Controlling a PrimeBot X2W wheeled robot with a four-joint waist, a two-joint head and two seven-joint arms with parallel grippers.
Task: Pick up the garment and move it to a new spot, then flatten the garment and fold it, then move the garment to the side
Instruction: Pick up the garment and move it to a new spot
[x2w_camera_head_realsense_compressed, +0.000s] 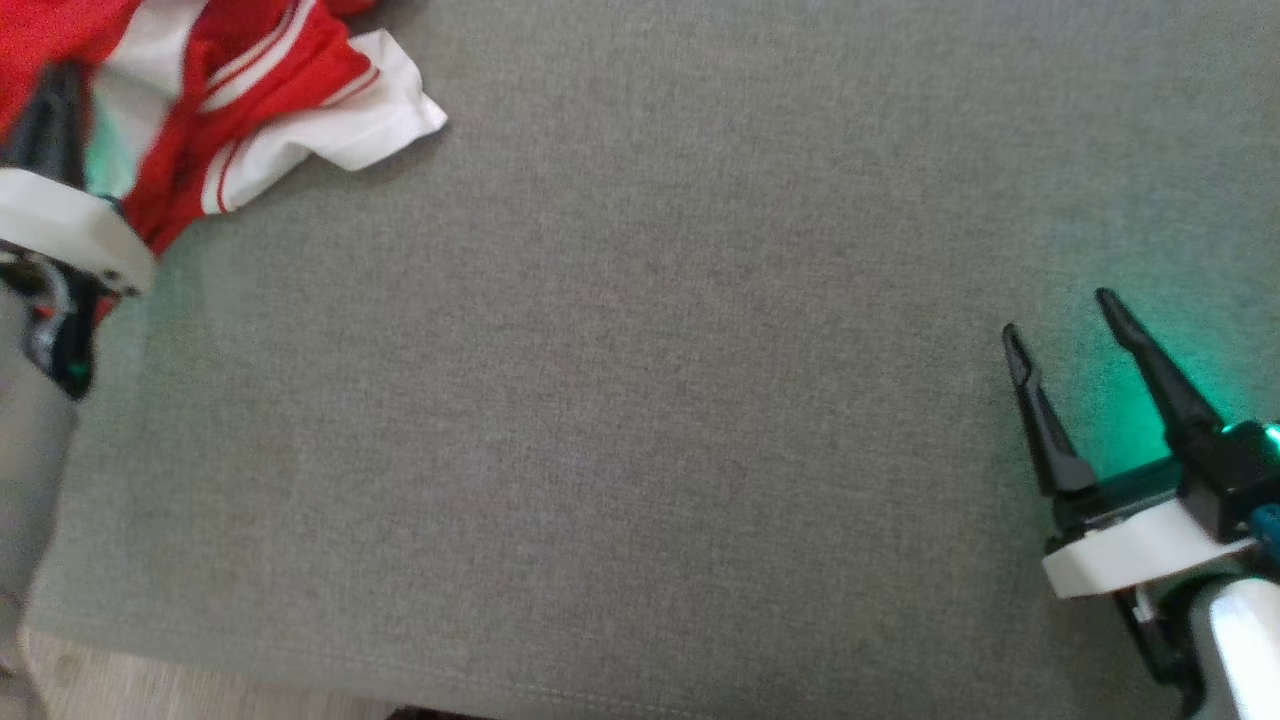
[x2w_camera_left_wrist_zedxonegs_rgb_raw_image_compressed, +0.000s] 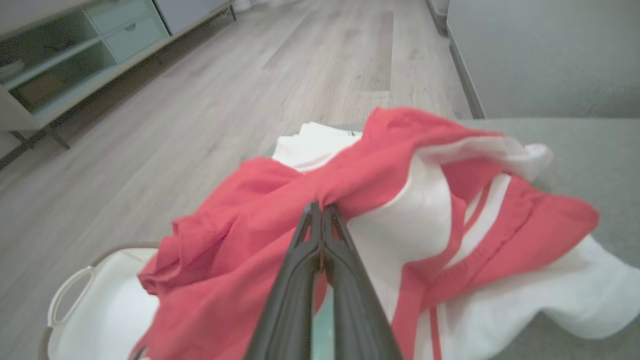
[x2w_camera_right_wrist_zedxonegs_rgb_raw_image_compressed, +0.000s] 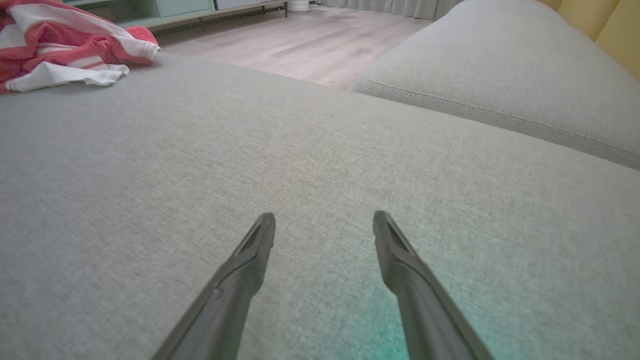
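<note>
Where the grey sofa cushion (x2w_camera_head_realsense_compressed: 640, 420) reaches its far left corner, the red and white garment (x2w_camera_head_realsense_compressed: 250, 90) sits crumpled in a heap. The left pincer (x2w_camera_left_wrist_zedxonegs_rgb_raw_image_compressed: 322, 207) is clamped on a fold of its red cloth, fingers pressed tight together. From the left wrist, a white basket (x2w_camera_left_wrist_zedxonegs_rgb_raw_image_compressed: 95, 305) shows beside the heap, down on the wooden floor (x2w_camera_left_wrist_zedxonegs_rgb_raw_image_compressed: 200, 100). Over at the lower right, well apart from the garment, the right pincer (x2w_camera_head_realsense_compressed: 1058, 315) hangs near the cushion with fingers spread wide, gripping nothing, green light on the weave beneath.
</note>
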